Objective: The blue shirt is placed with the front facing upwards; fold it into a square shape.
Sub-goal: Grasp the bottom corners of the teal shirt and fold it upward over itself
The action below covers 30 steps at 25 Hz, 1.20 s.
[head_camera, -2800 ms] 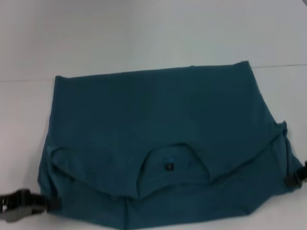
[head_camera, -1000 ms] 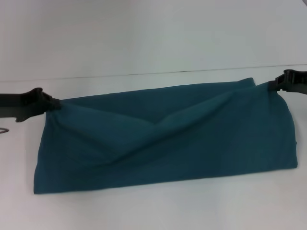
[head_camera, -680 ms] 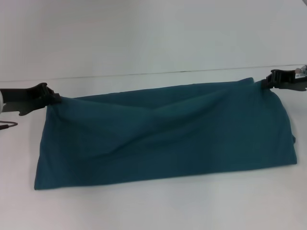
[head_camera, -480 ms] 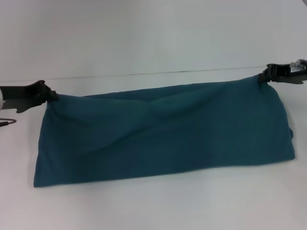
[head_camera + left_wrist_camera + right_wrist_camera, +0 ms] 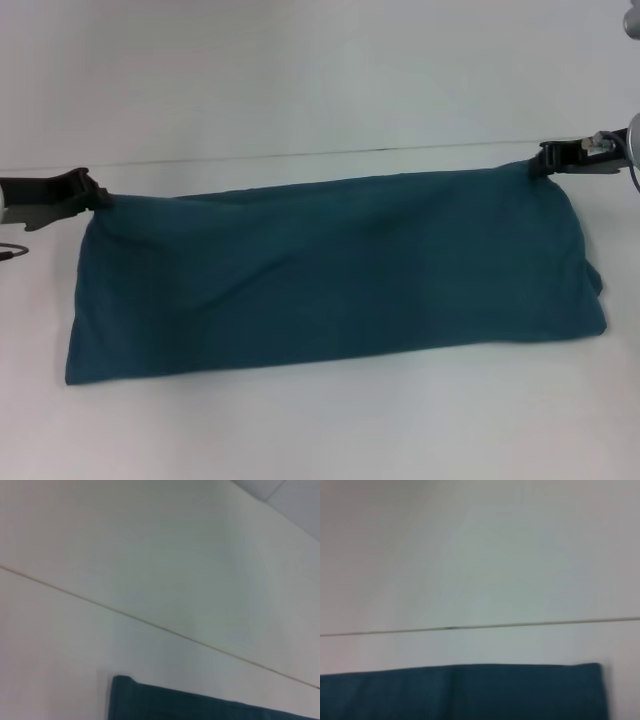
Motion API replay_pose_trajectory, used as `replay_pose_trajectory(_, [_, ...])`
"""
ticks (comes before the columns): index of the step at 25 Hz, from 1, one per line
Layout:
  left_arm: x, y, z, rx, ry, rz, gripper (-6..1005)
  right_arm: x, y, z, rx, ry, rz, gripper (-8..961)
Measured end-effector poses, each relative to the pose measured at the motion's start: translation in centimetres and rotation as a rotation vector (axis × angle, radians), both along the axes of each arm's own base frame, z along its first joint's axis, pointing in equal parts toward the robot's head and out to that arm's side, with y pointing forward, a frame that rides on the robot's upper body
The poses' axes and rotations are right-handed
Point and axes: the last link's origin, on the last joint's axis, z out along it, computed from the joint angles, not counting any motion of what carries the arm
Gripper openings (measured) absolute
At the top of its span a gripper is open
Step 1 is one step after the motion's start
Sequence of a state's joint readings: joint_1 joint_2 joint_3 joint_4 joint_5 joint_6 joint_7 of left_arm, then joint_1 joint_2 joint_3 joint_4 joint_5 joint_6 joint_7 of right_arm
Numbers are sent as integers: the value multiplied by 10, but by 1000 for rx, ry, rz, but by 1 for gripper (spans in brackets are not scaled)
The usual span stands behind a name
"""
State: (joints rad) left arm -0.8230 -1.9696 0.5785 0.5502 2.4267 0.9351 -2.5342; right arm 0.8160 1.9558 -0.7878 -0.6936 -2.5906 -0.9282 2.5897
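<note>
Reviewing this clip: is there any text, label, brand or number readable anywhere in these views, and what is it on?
None readable.
The blue shirt lies folded in a long band with only plain fabric up; no lettering or neck label shows.
The left gripper and right gripper, each at a far corner of the shirt, show no legible marking.
The white table carries no text.

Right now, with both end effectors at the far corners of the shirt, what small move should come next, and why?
Probably open both and back away. The blue shirt lies mostly flat as a long band on the table. The left end effector and the right end effector pinch its far corners a little above the surface, and the fold looks complete.
</note>
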Motion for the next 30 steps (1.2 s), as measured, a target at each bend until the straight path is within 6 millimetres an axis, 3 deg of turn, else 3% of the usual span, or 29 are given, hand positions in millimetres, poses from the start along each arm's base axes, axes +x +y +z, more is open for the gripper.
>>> replay_pose_trajectory(15, [25,23,3,54,62,-60,24,-7,15,-3,63,-99,14,105])
replay_pose_trajectory(30, [18,23,3,77,87,-45,32,-19,25,-7,78,-129,45,116])
